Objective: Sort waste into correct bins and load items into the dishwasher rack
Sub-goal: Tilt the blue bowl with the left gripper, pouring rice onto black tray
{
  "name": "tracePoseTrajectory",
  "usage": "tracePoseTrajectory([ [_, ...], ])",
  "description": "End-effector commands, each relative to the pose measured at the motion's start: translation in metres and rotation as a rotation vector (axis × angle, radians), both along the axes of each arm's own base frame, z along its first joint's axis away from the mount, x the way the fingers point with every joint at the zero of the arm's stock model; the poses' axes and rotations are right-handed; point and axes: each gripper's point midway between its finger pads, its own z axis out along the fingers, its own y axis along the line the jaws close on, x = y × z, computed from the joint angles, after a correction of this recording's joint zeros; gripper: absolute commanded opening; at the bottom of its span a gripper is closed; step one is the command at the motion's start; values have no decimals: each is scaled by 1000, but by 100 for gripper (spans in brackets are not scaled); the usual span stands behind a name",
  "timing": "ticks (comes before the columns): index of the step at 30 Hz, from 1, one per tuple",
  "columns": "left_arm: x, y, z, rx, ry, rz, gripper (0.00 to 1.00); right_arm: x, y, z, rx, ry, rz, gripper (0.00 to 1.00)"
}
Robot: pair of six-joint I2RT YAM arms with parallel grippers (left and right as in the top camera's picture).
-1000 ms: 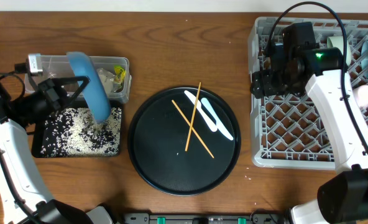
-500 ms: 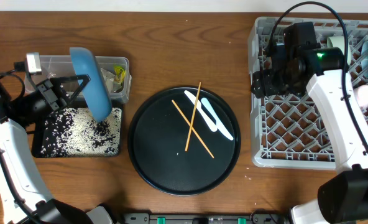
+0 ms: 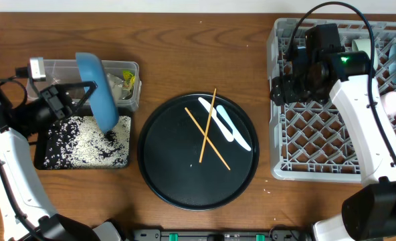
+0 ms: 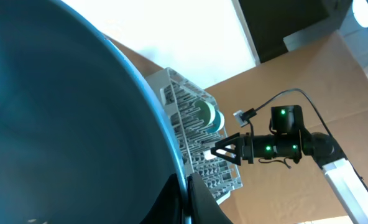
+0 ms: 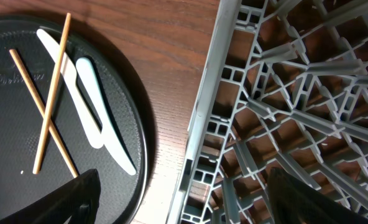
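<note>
**Blue bowl on edge over rice tray**

Grips large blue bowl [image 3: 96, 90] with left tool [image 3: 83, 94], rim down over rice grains [image 3: 84, 144] in shallow black tray [image 3: 39, 150], 9 o'clock on tabletop. Holds right tool [image 5: 187, 193] spread, empty, above dishwasher rack [image 3: 318, 140] at its 9 o'clock edge.

Left arm gripping, right arm hovering with its jaws apart.

The left arm [image 3: 14, 167], white-linked, rises from the near left edge and bends right at its black wrist. The left gripper [image 3: 87, 92] points rightward, and its fingers [image 4: 199, 202] are clamped on the rim of a large blue bowl [image 3: 96, 90] held tipped on edge. The right arm [image 3: 362, 127] runs from the near right corner toward the far side, its black wrist showing a green light. The right gripper [image 3: 276, 90] faces left and downward, its two dark fingers [image 5: 69, 199] spread wide and holding nothing.
</note>
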Motion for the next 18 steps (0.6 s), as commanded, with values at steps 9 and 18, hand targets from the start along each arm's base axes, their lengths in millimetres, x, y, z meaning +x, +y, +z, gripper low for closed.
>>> tracePoseTrajectory([
  [9,-3,9,-8,-24,71,44,6,-1,-5,-2,-5,10,-22,82],
  [18,-9,9,17,-127,-35,10,6,-1,-5,-2,-5,10,-22,82],
])
